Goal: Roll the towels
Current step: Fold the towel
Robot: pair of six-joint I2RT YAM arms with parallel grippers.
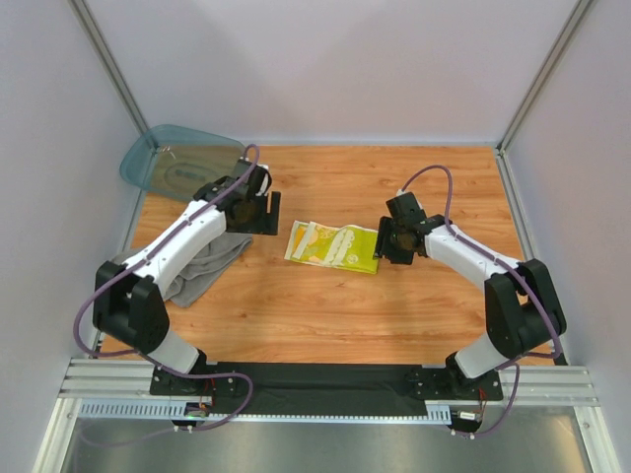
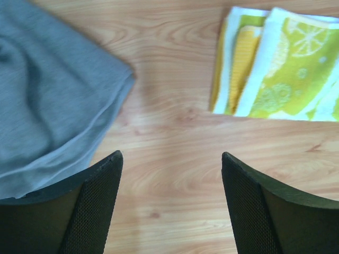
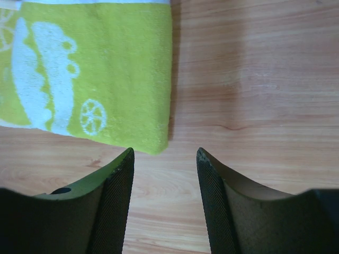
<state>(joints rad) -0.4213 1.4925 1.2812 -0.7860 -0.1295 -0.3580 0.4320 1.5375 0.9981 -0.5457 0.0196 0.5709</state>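
As seen from above, roll yellow cloth [image 1: 333,245] leftward along its long axis from the edge beside the open, empty right gripper [image 3: 164,153].

You're not getting any readable text, nos. or brand marks in any view. The yellow-and-white cloth [image 1: 333,245] is showing you citrus-slice pics only, no letters. The teal tub [image 1: 177,163] is showing a pale streak, too blurry to read.

the cloth [image 1: 332,246] lies in the middle of the table [image 1: 394,305]; the towel [image 1: 202,271] left of it (not touching); the tub [image 1: 168,158] behind the towel, at the far left corner.
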